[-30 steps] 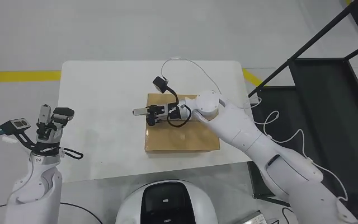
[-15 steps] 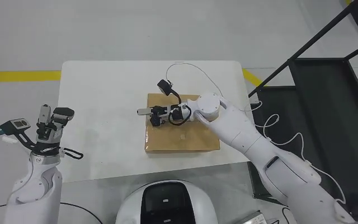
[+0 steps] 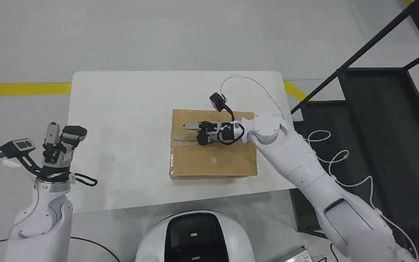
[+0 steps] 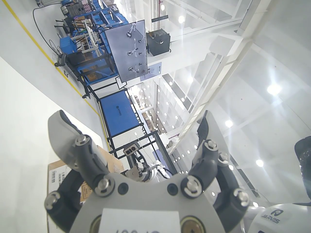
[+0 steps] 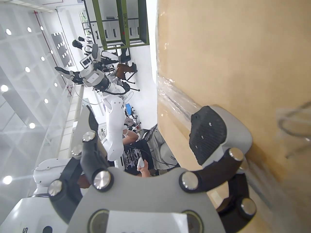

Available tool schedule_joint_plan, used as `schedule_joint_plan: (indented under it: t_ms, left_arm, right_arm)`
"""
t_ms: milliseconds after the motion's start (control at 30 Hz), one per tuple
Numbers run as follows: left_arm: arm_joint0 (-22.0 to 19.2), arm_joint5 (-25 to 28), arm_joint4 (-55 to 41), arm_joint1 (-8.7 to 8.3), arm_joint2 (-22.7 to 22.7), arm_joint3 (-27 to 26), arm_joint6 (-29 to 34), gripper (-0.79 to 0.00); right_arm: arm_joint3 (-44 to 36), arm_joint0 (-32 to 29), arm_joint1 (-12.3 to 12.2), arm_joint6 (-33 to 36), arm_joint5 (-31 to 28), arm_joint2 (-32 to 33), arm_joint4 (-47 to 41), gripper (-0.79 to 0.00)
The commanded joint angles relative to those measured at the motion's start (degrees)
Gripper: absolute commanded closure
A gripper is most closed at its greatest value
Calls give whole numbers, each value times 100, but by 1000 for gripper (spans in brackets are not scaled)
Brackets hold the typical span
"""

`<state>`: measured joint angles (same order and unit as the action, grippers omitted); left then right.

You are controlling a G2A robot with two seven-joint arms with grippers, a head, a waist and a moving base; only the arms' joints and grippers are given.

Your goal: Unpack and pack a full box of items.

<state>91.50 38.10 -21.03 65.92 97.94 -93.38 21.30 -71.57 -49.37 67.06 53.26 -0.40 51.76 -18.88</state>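
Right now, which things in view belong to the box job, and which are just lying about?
Job:
- cardboard box, closed
- clear tape on its seam
- right gripper, jaws open, over the box top
- table under the box

Lying about:
- left gripper, jaws open, held beside the table
- black rack
- yellow floor line
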Motion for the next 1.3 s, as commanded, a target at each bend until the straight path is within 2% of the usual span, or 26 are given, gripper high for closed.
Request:
schedule_joint_plan:
  t_ms: [0,567,900,1267]
  left_arm:
    - [0,0,0,0,0,0,0,-785]
    - [0,0,0,0,0,0,0,-785]
    - [0,0,0,0,0,0,0,-785]
    - [0,0,0,0,0,0,0,-785]
  right_arm:
    - [-127,-200,-76,-50,7,239,12,-785]
    - [-1012,-1675,-536,-335,128,1883,85,-785]
    - [-1370,-2257,-661,-587,263,2442,202,-785]
    - [-1421,-2851,-754,-724,88,3141,-214,-785]
